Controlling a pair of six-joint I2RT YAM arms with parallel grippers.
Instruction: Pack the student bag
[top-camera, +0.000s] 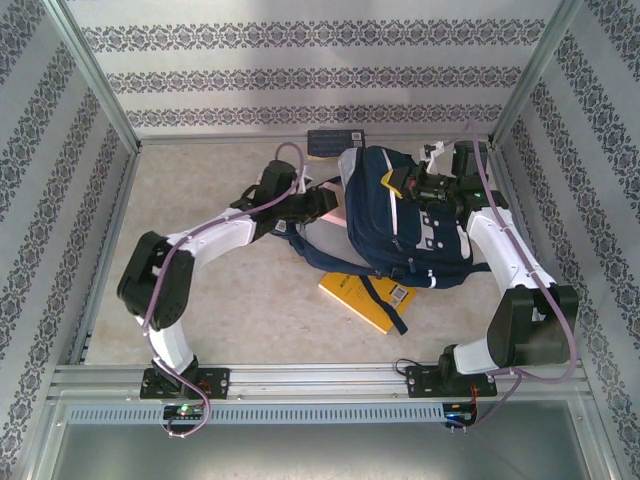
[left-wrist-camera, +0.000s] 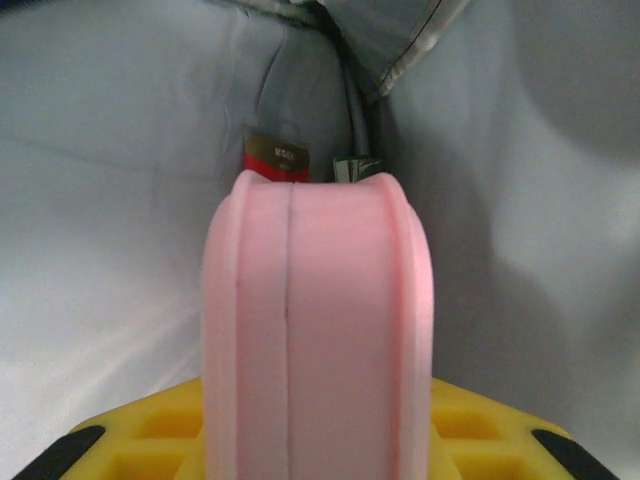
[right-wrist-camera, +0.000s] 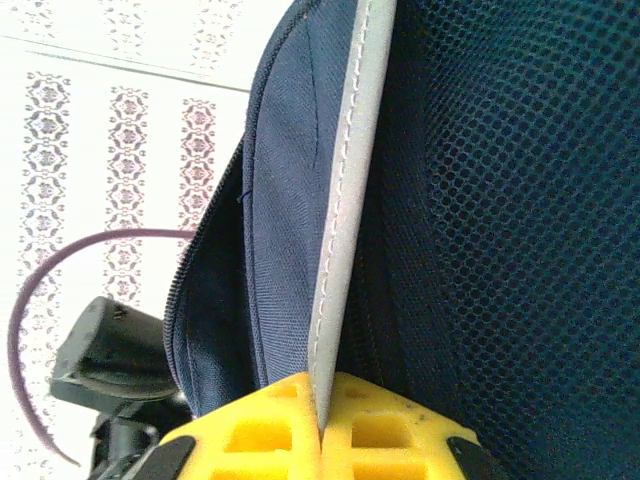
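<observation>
The student bag (top-camera: 385, 220), navy with pale stripes, lies on the table right of centre, its opening facing left. My left gripper (top-camera: 322, 205) reaches into that opening, shut on a pink rounded object (left-wrist-camera: 318, 320). Pale grey lining (left-wrist-camera: 120, 200) surrounds the object, and a red-brown label (left-wrist-camera: 277, 160) and a green item (left-wrist-camera: 357, 168) sit deeper in the bag. My right gripper (right-wrist-camera: 322, 420) is shut on a grey stripe (right-wrist-camera: 340, 230) at the edge of the student bag (right-wrist-camera: 520, 200), at its far side (top-camera: 428, 188).
A yellow book (top-camera: 362, 300) lies partly under the bag's near side, with a dark strap (top-camera: 385, 305) across it. A dark flat item (top-camera: 335, 142) rests by the back wall. Patterned walls enclose the table on three sides.
</observation>
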